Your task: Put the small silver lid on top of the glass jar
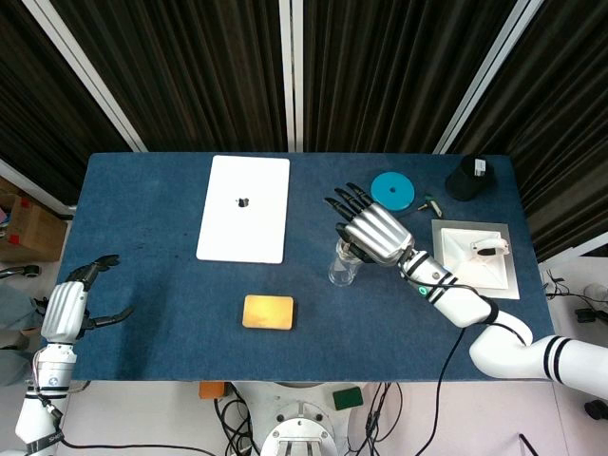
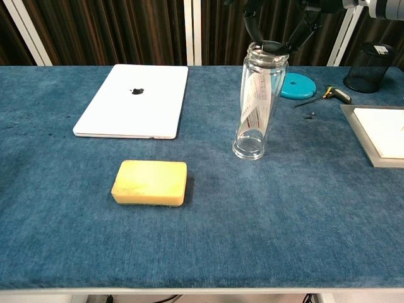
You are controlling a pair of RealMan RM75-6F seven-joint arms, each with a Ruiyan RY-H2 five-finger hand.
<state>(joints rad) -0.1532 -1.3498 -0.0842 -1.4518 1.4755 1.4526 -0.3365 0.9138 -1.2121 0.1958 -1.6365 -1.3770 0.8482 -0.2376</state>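
The tall glass jar (image 2: 255, 107) stands mid-table with a paper label inside and leans a little to the right; in the head view the jar (image 1: 343, 266) shows just below my right hand (image 1: 375, 231). The small silver lid (image 2: 268, 46) lies at the jar's mouth. Dark fingertips (image 2: 252, 25) of the right hand come down on both sides of the lid and pinch it. From the head view the lid is hidden under the hand. My left hand (image 1: 68, 306) hangs off the table's front left corner, fingers apart and holding nothing.
A white laptop (image 2: 134, 100) lies closed at the back left, a yellow sponge (image 2: 150, 182) in front of it. Right of the jar are a blue disc (image 2: 295, 85), a small tool (image 2: 328, 95), a black mesh cup (image 2: 374, 59) and a white tray (image 2: 382, 129).
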